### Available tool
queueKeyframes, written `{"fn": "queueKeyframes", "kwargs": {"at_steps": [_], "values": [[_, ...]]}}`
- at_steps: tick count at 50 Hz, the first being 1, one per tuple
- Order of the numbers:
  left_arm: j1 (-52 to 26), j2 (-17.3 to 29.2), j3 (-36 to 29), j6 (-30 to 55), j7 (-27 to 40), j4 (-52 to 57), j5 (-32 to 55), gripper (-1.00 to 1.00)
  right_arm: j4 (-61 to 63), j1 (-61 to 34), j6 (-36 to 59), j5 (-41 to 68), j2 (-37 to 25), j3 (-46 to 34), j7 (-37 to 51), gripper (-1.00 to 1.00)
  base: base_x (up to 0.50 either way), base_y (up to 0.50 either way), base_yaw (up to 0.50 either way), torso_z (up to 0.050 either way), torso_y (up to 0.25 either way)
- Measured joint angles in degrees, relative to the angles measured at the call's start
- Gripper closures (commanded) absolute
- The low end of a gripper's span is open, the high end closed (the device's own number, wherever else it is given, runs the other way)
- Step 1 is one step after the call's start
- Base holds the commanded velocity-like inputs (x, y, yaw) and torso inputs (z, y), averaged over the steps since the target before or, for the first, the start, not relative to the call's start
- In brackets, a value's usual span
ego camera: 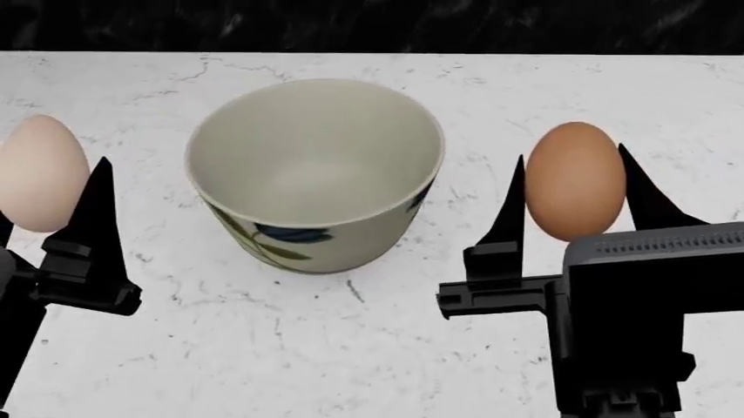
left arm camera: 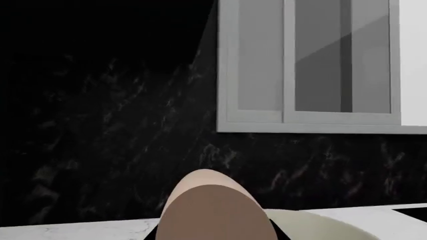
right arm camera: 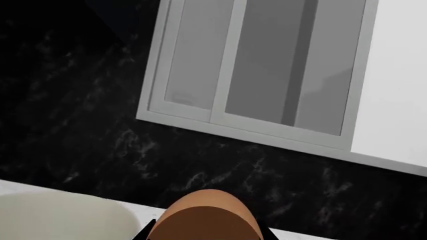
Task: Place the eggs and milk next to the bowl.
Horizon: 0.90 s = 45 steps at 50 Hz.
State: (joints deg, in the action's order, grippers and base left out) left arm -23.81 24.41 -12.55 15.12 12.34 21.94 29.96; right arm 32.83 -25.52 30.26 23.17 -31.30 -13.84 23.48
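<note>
The large deep cream ceramic bowl (ego camera: 314, 174) with dark blue and olive leaf marks is sitting upright on the white marble bench (ego camera: 348, 348), between the two arms. The left gripper (ego camera: 47, 187) is clamping its black fingers (ego camera: 93, 218) on the smooth pale pinkish-beige egg (ego camera: 41, 172), to the bowl's left. The right gripper (ego camera: 576, 187) is gripping the darker orange-brown egg (ego camera: 576, 179) between its fingers (ego camera: 508, 218), to the bowl's right. Both eggs are standing on end, apart from the bowl. The wrist views are looking past each egg at a black marbled wall (left arm camera: 100, 125) and a grey-framed window (left arm camera: 313, 65). The milk carton is out of view.
</note>
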Motion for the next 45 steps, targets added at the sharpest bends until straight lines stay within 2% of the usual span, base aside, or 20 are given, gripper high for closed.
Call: {"fn": "queueKeyframes", "kwargs": {"at_steps": [17,28,34,45], "values": [[0.0,0.0,-0.2,-0.4,0.1,-0.3,0.0,1.00,0.0,0.0,0.0,0.3,-0.1,0.0,0.0,1.00,0.25,0.00,0.00,0.000,0.001],[-0.3,0.3,-0.3,0.2,0.2,-0.4,0.5,1.00,0.2,0.1,-0.3,0.6,-0.3,0.0,-0.3,1.00,0.00,0.00,0.00,0.000,0.001],[-2.0,1.9,-0.1,4.7,0.2,-0.2,3.4,1.00,-0.1,0.3,-0.7,0.7,-0.3,-0.1,-0.5,1.00,0.00,0.00,0.00,0.000,0.000],[-5.5,7.9,-0.3,16.4,-0.7,-0.1,10.3,1.00,-1.0,0.4,-1.6,0.9,-0.2,-0.4,-1.2,1.00,0.00,0.00,0.00,0.000,0.000]]}}
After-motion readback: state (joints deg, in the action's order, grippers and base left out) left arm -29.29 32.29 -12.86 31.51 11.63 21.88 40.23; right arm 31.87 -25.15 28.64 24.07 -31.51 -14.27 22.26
